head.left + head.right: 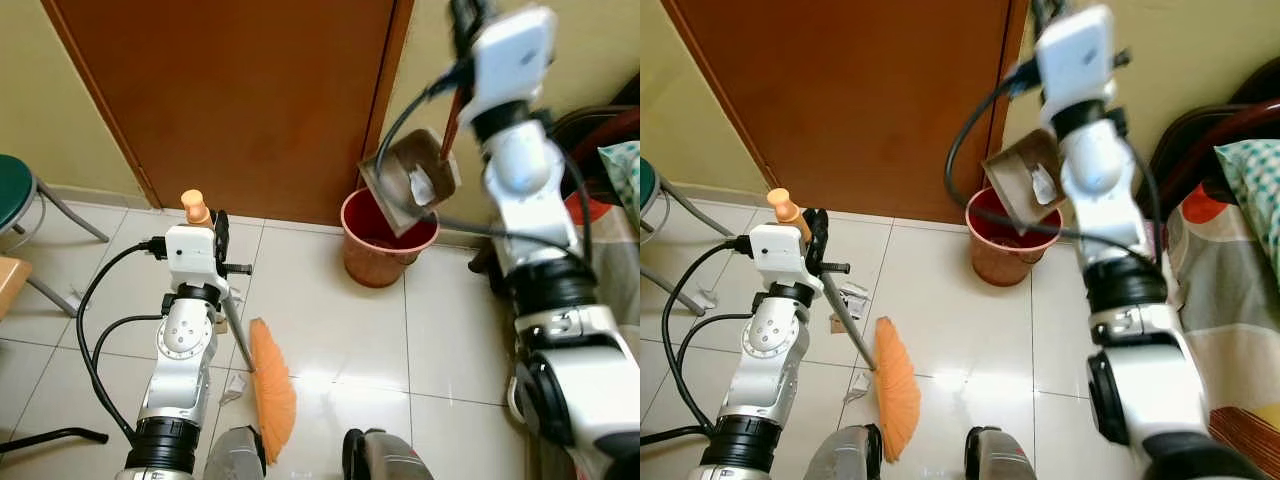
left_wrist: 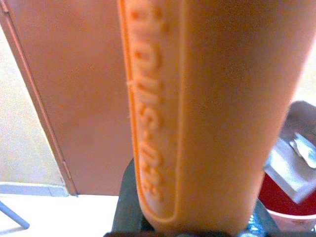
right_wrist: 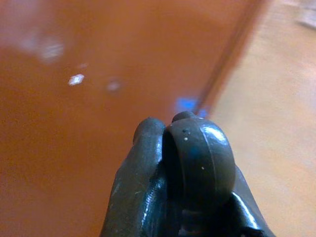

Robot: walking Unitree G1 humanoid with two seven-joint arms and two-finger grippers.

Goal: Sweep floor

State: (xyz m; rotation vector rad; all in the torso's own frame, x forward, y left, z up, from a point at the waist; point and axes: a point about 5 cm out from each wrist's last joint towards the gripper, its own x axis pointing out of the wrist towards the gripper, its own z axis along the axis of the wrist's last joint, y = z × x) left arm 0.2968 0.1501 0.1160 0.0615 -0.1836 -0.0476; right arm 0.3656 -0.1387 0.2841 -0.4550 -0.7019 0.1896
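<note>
My left gripper (image 1: 218,238) is shut on the orange grip (image 2: 207,113) of a broom. Its grey shaft (image 1: 237,335) slants down to the orange broom head (image 1: 272,390), which rests on the white tiles in front of my feet. My right gripper (image 1: 463,18) is raised high and shut on the dark handle (image 3: 197,163) of a brown dustpan (image 1: 410,178). The pan hangs tilted above a red bin (image 1: 385,245) by the door, with a white paper scrap (image 1: 420,186) lying in it. More paper scraps (image 1: 852,295) lie on the floor near the broom.
A brown door (image 1: 250,100) closes the wall ahead. A green stool (image 1: 15,185) stands at the left and a bed with a patterned cover (image 1: 1240,250) at the right. A black furniture leg stands on the floor at lower left.
</note>
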